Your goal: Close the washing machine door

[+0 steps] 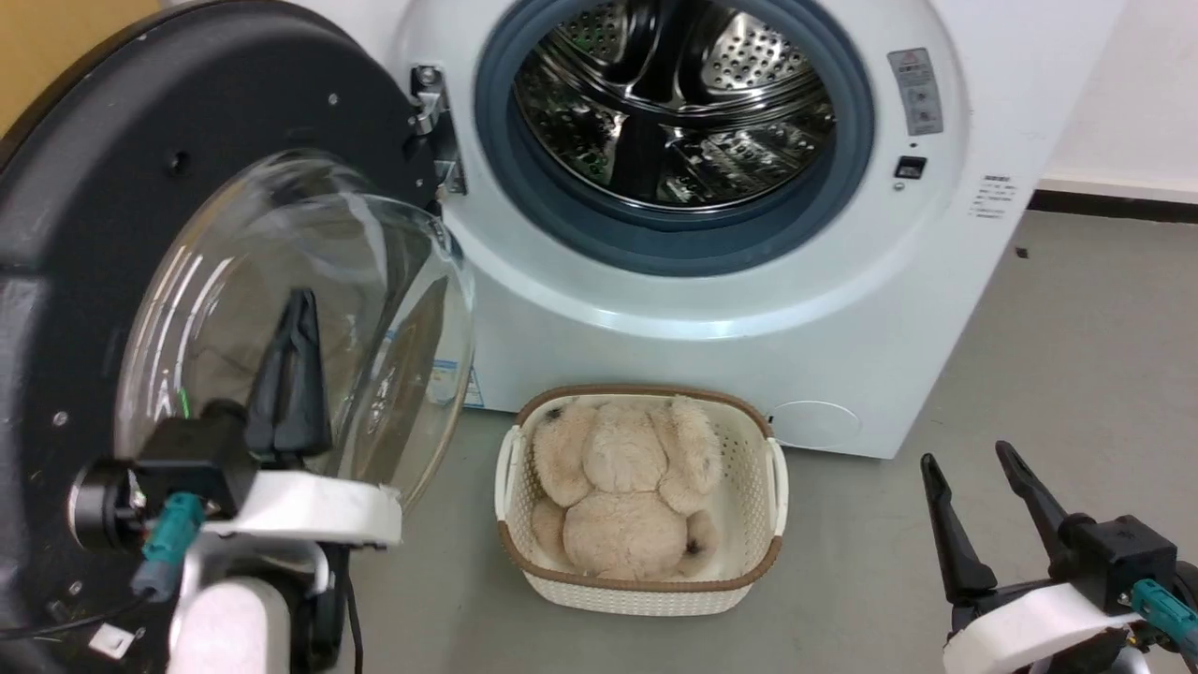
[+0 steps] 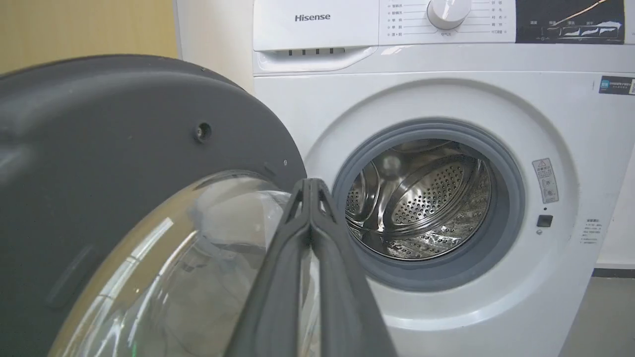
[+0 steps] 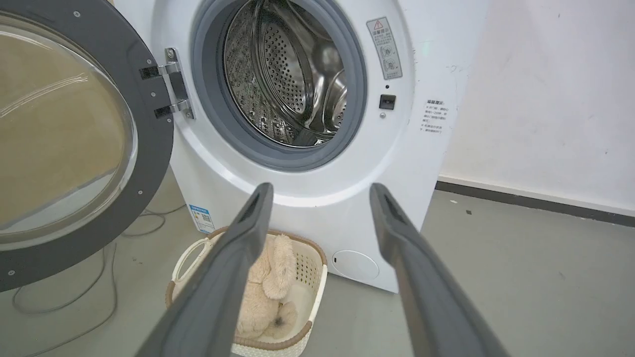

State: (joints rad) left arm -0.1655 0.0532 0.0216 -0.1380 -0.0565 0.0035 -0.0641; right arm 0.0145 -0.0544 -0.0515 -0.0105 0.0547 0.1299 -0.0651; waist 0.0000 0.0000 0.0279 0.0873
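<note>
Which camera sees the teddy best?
The head view: the whole teddy lies in the basket, nothing in front. In the right wrist view the right claw hides part of it.

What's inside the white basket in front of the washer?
A beige plush bear lies in the white, brown-rimmed wicker basket, filling most of it. It covers the basket's floor, so anything beneath it cannot be seen.

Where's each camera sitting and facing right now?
Head view: high, looking down at washing machine door, drum and wicker basket; left claw and right claw show.
Left wrist view: behind shut left claw, beside door glass, facing drum.
Right wrist view: low, behind open right claw, facing drum.
All three share the door and drum.
</note>
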